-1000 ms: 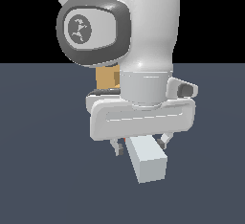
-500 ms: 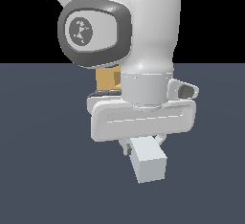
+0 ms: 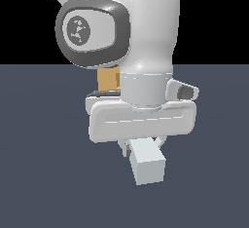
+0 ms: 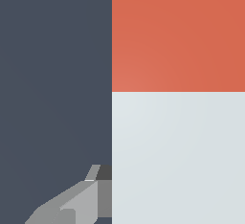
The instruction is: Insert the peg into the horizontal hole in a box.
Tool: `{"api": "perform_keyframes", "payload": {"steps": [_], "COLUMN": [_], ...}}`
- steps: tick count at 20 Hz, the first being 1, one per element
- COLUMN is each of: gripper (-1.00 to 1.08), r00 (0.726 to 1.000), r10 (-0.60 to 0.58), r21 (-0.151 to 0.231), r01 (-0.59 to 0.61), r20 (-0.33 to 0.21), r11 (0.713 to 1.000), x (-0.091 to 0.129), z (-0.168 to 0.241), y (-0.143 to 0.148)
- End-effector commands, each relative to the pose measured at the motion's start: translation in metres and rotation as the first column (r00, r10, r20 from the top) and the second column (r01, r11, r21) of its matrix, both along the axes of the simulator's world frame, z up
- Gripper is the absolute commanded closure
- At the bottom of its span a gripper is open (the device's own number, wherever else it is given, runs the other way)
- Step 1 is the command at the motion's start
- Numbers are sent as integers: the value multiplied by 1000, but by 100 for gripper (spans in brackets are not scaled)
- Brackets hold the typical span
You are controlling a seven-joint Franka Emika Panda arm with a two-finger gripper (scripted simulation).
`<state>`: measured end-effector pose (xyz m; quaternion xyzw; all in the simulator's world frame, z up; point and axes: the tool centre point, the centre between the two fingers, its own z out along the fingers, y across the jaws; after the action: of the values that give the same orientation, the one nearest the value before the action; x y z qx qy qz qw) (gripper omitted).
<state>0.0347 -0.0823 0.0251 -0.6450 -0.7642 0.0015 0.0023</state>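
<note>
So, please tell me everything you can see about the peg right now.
The peg is a long bar with a square section and a plain matte look. The exterior view shows its white-grey end sticking out toward the camera below the gripper, whose fingers close on its sides. The wrist view shows both parts: a white-grey length and a red-orange end. It lies roughly level.

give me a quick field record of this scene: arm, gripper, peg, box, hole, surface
arm: white Panda arm, fills most of the exterior view
gripper: gripper closed on the peg, one finger against its side
peg: peg held under the hand; white-grey section and red-orange end both show in the wrist view
box: tan box mostly hidden behind the arm
hole: not visible
surface: dark blue-grey floor
insertion: not yet done; the peg is apart from the box
</note>
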Motion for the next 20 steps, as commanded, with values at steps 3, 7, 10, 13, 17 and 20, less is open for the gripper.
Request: {"api": "perform_keyframes", "payload": {"steps": [3, 7, 10, 13, 17, 20], "gripper": [108, 108, 108, 108, 108, 108], "r00": [999, 996, 990, 979, 960, 945], "r10": [-35, -89, -141, -202, -279, -327], "r21": [0, 0, 0, 1, 1, 1], "r01": [35, 89, 141, 202, 279, 327], "r20": [5, 5, 5, 5, 5, 5], "r11": [999, 996, 990, 979, 960, 945], "x": [-6, -18, -30, -43, -58, -68], "z": [11, 24, 37, 51, 71, 83], "y": [4, 9, 16, 24, 36, 44]}}
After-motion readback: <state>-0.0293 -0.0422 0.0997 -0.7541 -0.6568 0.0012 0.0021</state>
